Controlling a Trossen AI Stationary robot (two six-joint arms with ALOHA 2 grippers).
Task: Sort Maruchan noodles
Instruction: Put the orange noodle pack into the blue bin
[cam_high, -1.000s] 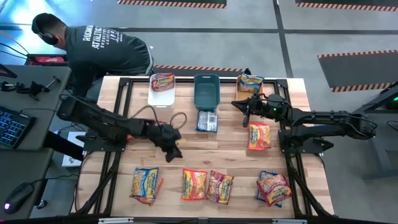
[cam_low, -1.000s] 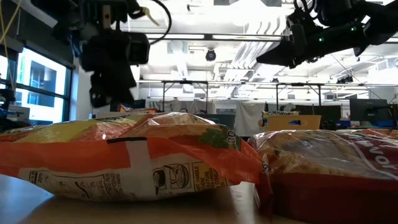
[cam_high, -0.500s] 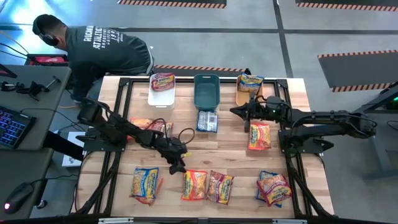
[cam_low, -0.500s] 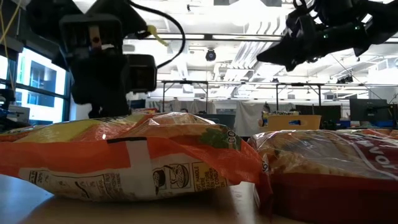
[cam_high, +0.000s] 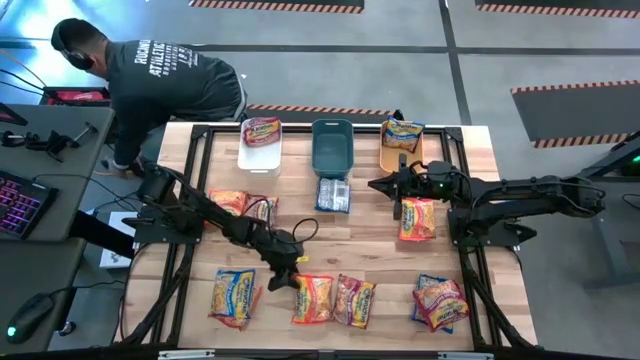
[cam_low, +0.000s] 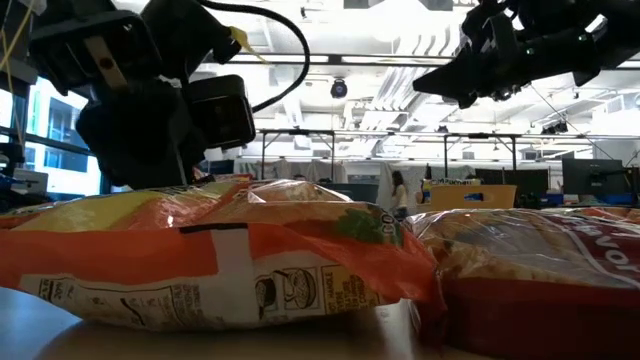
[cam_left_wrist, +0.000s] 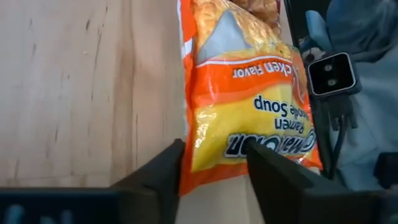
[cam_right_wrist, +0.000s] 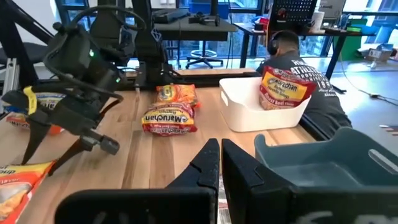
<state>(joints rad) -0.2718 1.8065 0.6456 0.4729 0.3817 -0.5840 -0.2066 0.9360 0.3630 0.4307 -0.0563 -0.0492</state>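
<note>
Left gripper (cam_left_wrist: 211, 165) spread astride the end of an orange noodle packet (cam_left_wrist: 249, 118) on the table (cam_high: 370, 225); right gripper (cam_right_wrist: 219, 163) nearly closed, empty, near the teal bin (cam_high: 332, 145).

You've three bins (cam_high: 332, 146) along the far edge. Packets (cam_high: 335, 298) line the near edge; one (cam_high: 416, 218) lies mid-right.

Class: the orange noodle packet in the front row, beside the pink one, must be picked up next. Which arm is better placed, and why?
The left arm. Its hand is open, fingers straddling the orange packet end. The right hand hovers far off by the teal bin, fingers nearly together.
</note>
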